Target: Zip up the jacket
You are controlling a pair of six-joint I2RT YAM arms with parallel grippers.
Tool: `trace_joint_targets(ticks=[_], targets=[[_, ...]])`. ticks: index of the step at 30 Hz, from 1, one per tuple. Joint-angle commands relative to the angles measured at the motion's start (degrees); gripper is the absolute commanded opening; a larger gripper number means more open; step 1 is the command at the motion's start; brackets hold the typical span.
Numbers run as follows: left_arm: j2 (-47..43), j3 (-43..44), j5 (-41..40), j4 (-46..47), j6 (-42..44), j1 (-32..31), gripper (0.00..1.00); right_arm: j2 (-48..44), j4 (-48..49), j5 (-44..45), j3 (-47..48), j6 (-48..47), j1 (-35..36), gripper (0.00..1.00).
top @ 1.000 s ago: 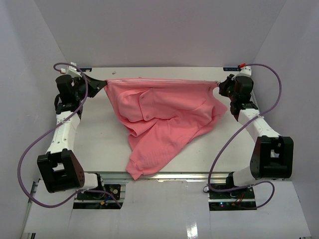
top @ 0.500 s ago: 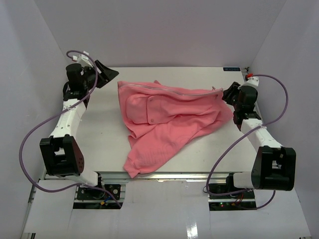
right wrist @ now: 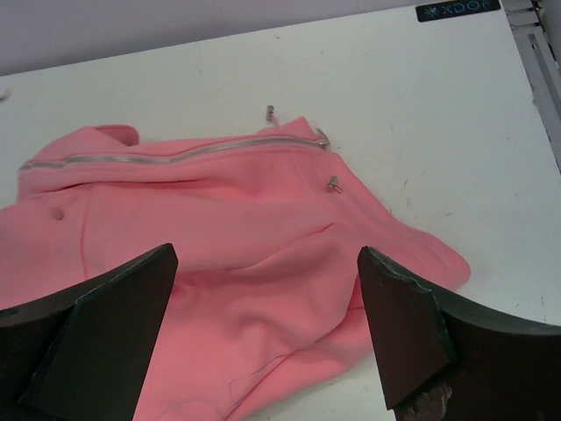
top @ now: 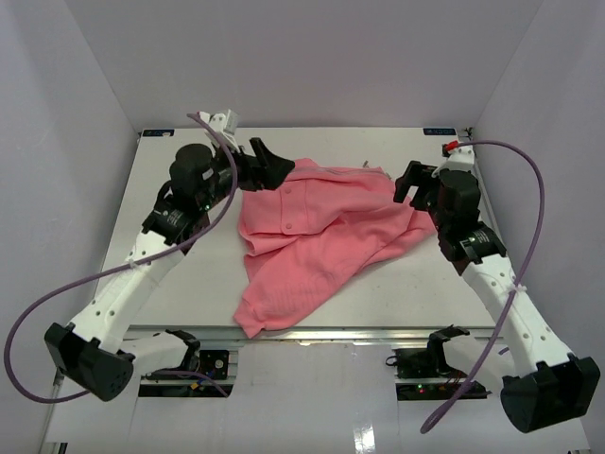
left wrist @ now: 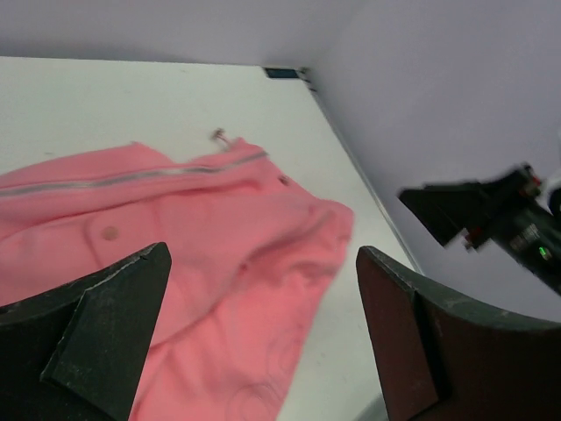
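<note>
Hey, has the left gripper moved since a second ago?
Yes. The left gripper has swung right, away from the far left corner of the table, and now hangs open at the left edge of the jacket.

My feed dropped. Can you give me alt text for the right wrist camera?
A salmon-pink jacket lies crumpled on the white table, with a silver zipper running along its far edge. The right arm's dark jaws stand wide apart in the bottom corners of the view, holding nothing.
</note>
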Motion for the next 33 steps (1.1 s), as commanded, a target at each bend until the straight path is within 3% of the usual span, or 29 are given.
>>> trace_joint_targets(ticks=[1, 7, 12, 17, 20, 33], targets=[[-2.2, -6.2, -7.2, 0.7, 2.9, -12.3, 0.98, -7.9, -9.3, -1.5, 3.3, -0.7, 2.2, 0.90], [-0.1, -12.3, -12.0, 3.8, 6.8, -22.6, 0.98, -14.9, -11.7, -6.3, -0.8, -2.2, 3.5, 0.90], [-9.2, -21.0, -6.9, 16.3, 8.2, -23.0, 0.98, -23.3, -12.0, -8.7, -4.9, -3.2, 3.5, 0.90], [-16.7, -27.3, -10.5, 23.4, 9.7, -23.4, 0.98, -27.9, -11.9, -11.0, -6.7, -5.1, 3.5, 0.90], [-19.5, -30.5, -14.2, 24.4, 9.9, -23.5, 0.98, -28.4, -12.1, -11.8, -6.5, -5.6, 3.5, 0.90], [-20.5, -31.2, -12.4, 25.5, 9.4, -23.9, 0.98, -28.8, -11.7, -11.8, -7.0, -5.4, 3.5, 0.90]])
